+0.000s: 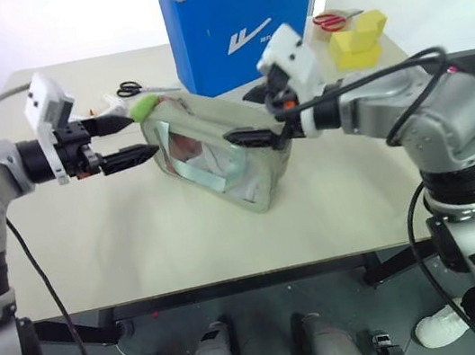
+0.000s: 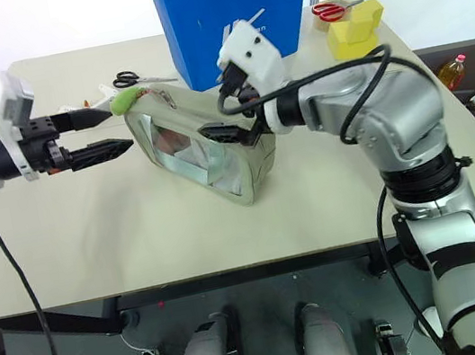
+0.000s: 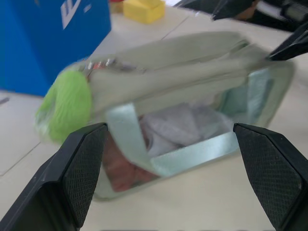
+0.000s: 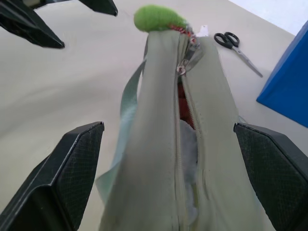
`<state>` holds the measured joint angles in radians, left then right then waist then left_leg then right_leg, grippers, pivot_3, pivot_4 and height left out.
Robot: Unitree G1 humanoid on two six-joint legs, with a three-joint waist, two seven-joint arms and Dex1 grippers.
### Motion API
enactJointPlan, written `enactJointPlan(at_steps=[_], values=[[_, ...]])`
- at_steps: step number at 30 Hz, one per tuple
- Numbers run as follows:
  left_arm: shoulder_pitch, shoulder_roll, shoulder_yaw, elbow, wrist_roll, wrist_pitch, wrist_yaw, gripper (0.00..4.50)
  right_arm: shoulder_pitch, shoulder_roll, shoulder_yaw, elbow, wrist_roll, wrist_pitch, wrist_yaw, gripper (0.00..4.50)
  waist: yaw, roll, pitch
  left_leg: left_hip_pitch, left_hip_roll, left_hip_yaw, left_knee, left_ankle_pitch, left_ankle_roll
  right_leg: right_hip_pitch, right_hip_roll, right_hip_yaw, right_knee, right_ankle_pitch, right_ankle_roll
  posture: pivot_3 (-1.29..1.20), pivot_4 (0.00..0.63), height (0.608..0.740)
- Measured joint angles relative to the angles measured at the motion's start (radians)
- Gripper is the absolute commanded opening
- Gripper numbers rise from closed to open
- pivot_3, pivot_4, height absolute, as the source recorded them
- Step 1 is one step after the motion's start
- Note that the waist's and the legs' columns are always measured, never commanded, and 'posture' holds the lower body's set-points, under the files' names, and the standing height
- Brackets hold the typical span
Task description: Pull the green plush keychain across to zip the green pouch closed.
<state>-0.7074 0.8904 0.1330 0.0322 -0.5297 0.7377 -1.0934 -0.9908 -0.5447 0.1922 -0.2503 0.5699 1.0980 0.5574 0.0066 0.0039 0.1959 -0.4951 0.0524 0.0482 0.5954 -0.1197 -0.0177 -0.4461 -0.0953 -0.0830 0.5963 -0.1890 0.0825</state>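
- green pouch (image 1: 216,158) stands on the tabletop (image 1: 121,242), zipper partly undone
- green plush keychain (image 1: 143,108) sits at its top corner
- left end effector (image 1: 126,137) and right end effector (image 1: 250,116) both wide open, holding nothing

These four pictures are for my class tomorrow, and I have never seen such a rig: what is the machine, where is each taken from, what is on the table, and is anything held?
It is a humanoid robot with two arms, each ending in a two-fingered claw. Two pictures come from cameras on its head, looking down over the table. The other two come from cameras on the wrists, looking out between black fingers.

On the table stands a green pouch with a clear window, its zipper partly open. A green plush keychain hangs at one end. Behind are a blue box, black scissors, a yellow block and red scissors.

The left claw waits open near the keychain; the right claw is open at the other end. Nothing is held.
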Motion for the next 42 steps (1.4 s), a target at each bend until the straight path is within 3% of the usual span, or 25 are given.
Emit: enactJointPlan(at_steps=[6, 7, 10, 16, 21, 26, 42], values=[[0.037, 0.002, 0.004, -0.056, -0.007, -0.001, 0.019, 4.47, 0.013, 0.034, 0.047, 0.001, -0.023, -0.018, 0.036, 4.48, 0.006, 0.000, 0.000, 0.001, 0.001, 0.000, 0.000, -0.002, -0.003, -0.001, 0.000, 0.000, 0.001, 0.002, -0.005, 0.00, 0.150, 0.740], [0.037, 0.002, 0.005, -0.057, -0.008, -0.001, 0.022, 4.50, 0.013, 0.034, 0.053, 0.001, -0.029, -0.020, 0.042, 4.25, 0.005, 0.000, 0.000, 0.001, 0.001, 0.000, 0.000, -0.002, -0.003, -0.001, 0.000, 0.000, 0.000, 0.003, -0.006, 0.00, 0.150, 0.740], [0.047, 0.002, 0.009, -0.073, -0.017, 0.002, 0.032, 4.50, 0.018, 0.020, 0.081, 0.010, -0.062, -0.060, 0.072, 3.19, 0.005, 0.000, 0.000, 0.001, 0.001, 0.000, 0.000, -0.002, -0.003, -0.001, 0.000, 0.000, 0.000, 0.005, -0.008, 0.00, 0.150, 0.740], [0.075, 0.003, 0.041, -0.090, -0.035, 0.017, 0.058, 4.50, 0.039, -0.050, 0.171, 0.061, -0.207, -0.240, 0.162, 0.03, 0.004, 0.000, 0.000, 0.000, 0.001, 0.001, 0.000, -0.002, -0.003, -0.002, 0.000, 0.000, 0.000, 0.004, -0.007, 0.00, 0.150, 0.740], [0.071, 0.005, 0.050, -0.085, -0.045, 0.017, 0.070, 4.50, -0.024, -0.081, 0.256, 0.243, -0.401, -0.661, 0.306, 0.03, 0.001, 0.000, 0.000, 0.000, 0.001, 0.002, 0.000, -0.001, -0.003, -0.002, 0.000, 0.000, 0.000, 0.003, -0.005, 0.00, 0.150, 0.740], [0.066, 0.014, 0.050, -0.073, -0.045, 0.013, 0.070, 4.50, -0.099, -0.051, 0.218, 0.426, -0.445, -0.954, 0.424, 0.03, -0.002, 0.000, 0.000, 0.001, 0.001, 0.002, 0.000, 0.000, -0.002, -0.002, 0.001, 0.000, 0.002, 0.003, -0.005, 0.00, 0.150, 0.740], [0.060, 0.019, 0.050, -0.087, -0.049, 0.015, 0.091, 4.50, -0.016, 0.017, 0.161, 0.479, -0.427, -0.986, 0.610, 0.03, 0.003, 0.000, 0.000, 0.006, 0.002, 0.002, 0.002, -0.001, -0.004, 0.003, 0.001, 0.001, 0.004, 0.003, -0.005, 0.00, 0.150, 0.740]])
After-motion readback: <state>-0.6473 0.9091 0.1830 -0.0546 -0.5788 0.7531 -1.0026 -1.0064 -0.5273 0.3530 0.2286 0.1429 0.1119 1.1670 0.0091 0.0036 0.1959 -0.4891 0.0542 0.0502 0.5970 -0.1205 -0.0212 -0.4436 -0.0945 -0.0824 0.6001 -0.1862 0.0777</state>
